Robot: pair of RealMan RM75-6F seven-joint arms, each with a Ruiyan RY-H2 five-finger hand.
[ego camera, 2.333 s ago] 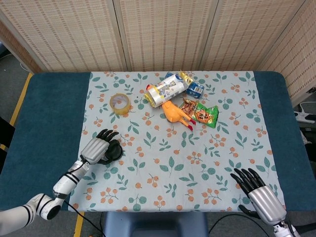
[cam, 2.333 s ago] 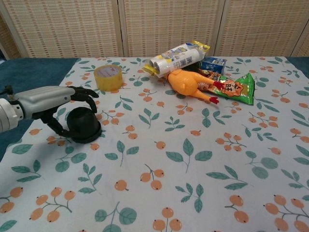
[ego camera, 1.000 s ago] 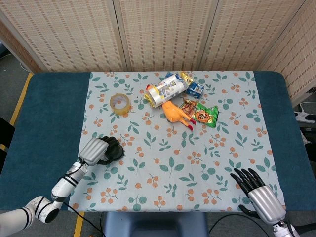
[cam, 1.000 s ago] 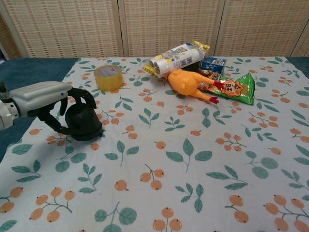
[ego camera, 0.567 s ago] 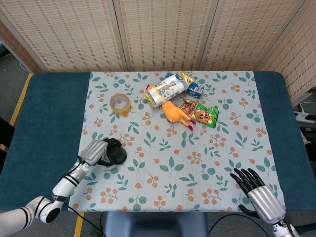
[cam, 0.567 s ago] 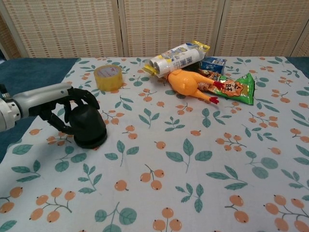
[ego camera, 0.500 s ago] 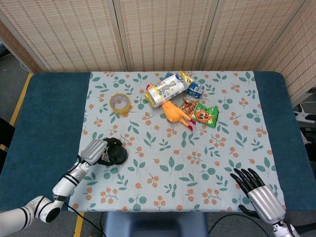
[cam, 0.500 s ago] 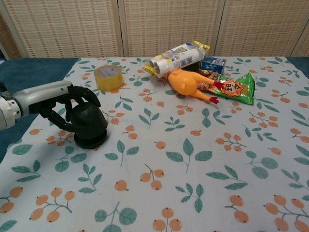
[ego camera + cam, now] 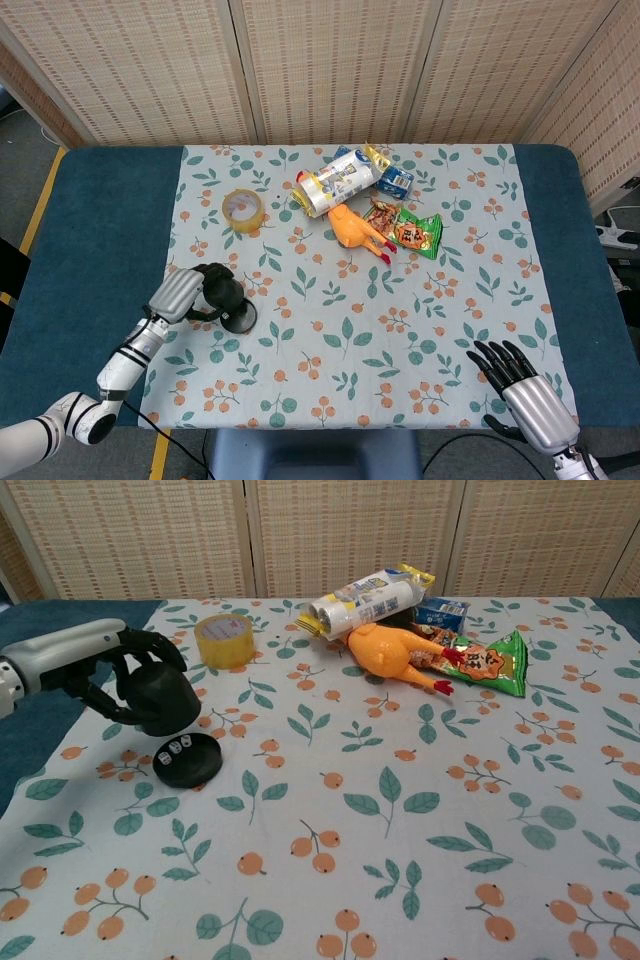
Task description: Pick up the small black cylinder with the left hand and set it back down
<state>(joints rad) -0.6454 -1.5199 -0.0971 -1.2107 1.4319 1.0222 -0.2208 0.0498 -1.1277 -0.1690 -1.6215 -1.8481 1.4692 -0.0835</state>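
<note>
- The left robot hand (image 9: 120,675) is wrapped around the small black cylinder (image 9: 160,698) and holds it clear of the surface (image 9: 560,620), its fingers curled over the top and sides.
- A grip from the side of this kind leaves the cylinder's underside free, which suits a straight lowering back onto the patterned cloth (image 9: 400,810).
- A black disc (image 9: 190,759) lies on the cloth just below the raised cylinder, with what appear to be small white dice (image 9: 176,750) on it; they are too small to identify with certainty.
- Judgement: the cylinder is a cup-like cover and the disc its base. The pick-up is complete; the set-down is not yet done.
- The next move calls for a level descent onto the disc or beside it. A tilted cylinder could clip the dice or shift the disc.
- The right robot hand (image 9: 525,390) hovers at the near right edge of the surface, fingers spread and holding nothing, well apart from the work.
- A roll of yellow tape (image 9: 223,639) sits near the left robot hand. A rubber chicken (image 9: 390,654) and snack packets (image 9: 485,665) lie well apart, at the far side.
</note>
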